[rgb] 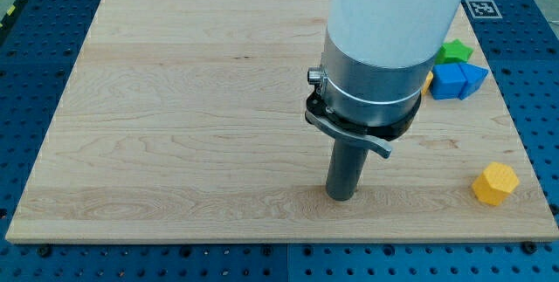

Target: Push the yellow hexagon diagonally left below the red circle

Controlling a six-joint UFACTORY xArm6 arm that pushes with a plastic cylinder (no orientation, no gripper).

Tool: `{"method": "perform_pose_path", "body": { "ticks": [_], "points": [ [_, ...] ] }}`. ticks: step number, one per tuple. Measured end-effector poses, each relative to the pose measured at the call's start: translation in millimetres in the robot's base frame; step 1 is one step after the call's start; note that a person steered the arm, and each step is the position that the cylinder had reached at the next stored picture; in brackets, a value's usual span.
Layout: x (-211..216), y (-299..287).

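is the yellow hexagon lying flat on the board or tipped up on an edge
Flat. The yellow hexagon shows its whole top face level, with its base on the wooden board. My tip is off to its left, not touching.

White arm shell, silver collar, black clamp, dark rod (pixel 343 170).

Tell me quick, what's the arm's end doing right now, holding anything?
My tip: a bare rod, holding nothing, touching no block; the yellow hexagon sits apart toward the view's right.

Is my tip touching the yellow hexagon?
Apart. The camera view shows bare board between my tip and the yellow hexagon, which sits off to the view's right.
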State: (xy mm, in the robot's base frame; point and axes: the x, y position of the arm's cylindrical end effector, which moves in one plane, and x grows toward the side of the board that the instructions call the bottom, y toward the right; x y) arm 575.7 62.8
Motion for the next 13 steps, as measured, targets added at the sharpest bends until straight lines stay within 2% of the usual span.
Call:
{"method": "perform_pose_path", "body": {
  "ticks": [3,4,5,7,8,9,10,12,13],
  "points": [
    [-6,0],
    [-49,13],
    [-73,59],
    [-71,198],
    [-25,233],
    [12,227],
    [11,223],
    [8,158],
    [-9,147]
  ]
}}
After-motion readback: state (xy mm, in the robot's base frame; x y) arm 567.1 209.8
